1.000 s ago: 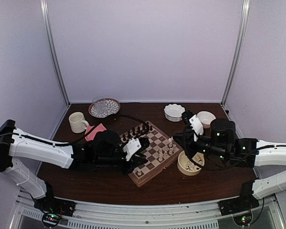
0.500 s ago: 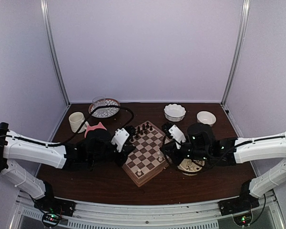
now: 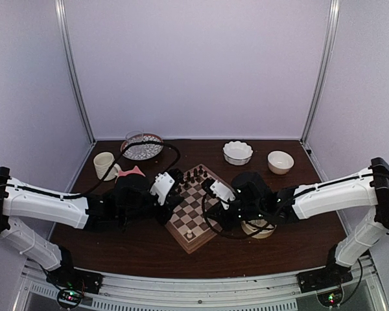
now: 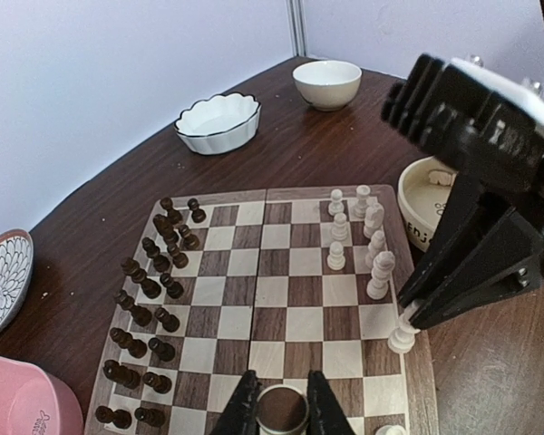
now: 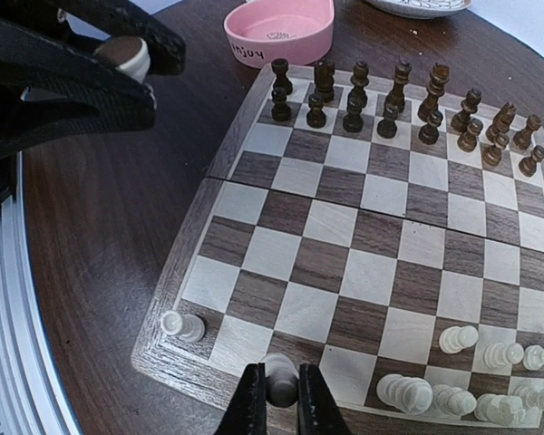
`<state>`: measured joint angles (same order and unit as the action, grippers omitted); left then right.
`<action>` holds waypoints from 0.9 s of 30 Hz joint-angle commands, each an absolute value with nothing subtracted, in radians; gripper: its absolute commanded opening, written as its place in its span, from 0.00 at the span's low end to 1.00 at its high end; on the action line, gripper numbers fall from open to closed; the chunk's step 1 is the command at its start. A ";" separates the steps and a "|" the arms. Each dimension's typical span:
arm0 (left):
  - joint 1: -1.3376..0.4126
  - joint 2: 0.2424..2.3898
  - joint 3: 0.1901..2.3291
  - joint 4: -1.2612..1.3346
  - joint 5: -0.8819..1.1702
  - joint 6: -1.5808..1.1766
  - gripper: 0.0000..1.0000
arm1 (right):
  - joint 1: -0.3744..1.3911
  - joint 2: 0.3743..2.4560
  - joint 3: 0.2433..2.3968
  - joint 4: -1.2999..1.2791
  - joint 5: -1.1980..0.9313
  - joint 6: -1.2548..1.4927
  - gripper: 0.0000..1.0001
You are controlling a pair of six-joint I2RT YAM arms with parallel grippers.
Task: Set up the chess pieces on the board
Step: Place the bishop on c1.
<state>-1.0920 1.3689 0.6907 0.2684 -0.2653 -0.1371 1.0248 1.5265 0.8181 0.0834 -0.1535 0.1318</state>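
The board [image 4: 274,292] lies between both arms. Dark figures [image 5: 394,98] fill its far rows in the right wrist view. Several cream-white chess pieces [image 5: 453,390] stand crowded at one end of the opposite edge, and one more [image 5: 182,325] stands alone on a corner square. My left gripper [image 4: 281,412] is shut on a cream piece turned so its brown felt base faces the camera, held above the board's edge. My right gripper [image 5: 281,391] is shut on a white piece [image 4: 402,336], low over the edge row. In the top view the left gripper [image 3: 174,194] and right gripper [image 3: 211,210] face each other across the board [image 3: 191,208].
A tan bowl [image 4: 429,201] stands just off the board's white side. A pink bowl [image 5: 281,29] sits beyond the dark rows. At the back are a scalloped white bowl [image 4: 218,122], a small cream bowl [image 4: 326,82], a patterned plate [image 4: 2,279] and a mug [image 3: 106,165].
My right arm has swung left from the tan bowl to the board's near edge with a white piece. My left gripper has drawn back a little, still over the board's left edge.
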 commanded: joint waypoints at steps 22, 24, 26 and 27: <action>-1.090 1.367 0.692 0.314 -0.238 -0.136 0.01 | 1.066 1.672 0.943 -0.046 -0.054 0.080 0.00; -1.089 1.368 0.693 0.315 -0.236 -0.136 0.01 | 1.066 1.679 0.949 -0.050 -0.057 0.081 0.00; -1.089 1.367 0.693 0.314 -0.235 -0.137 0.02 | 1.066 1.682 0.951 -0.051 -0.061 0.080 0.00; -1.089 1.367 0.692 0.315 -0.235 -0.137 0.01 | 1.066 1.683 0.951 -0.051 -0.062 0.080 0.00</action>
<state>-1.0920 1.3689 0.6907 0.2684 -0.2462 -0.1368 1.0607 1.6722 0.9203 -0.0376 -0.0818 0.0822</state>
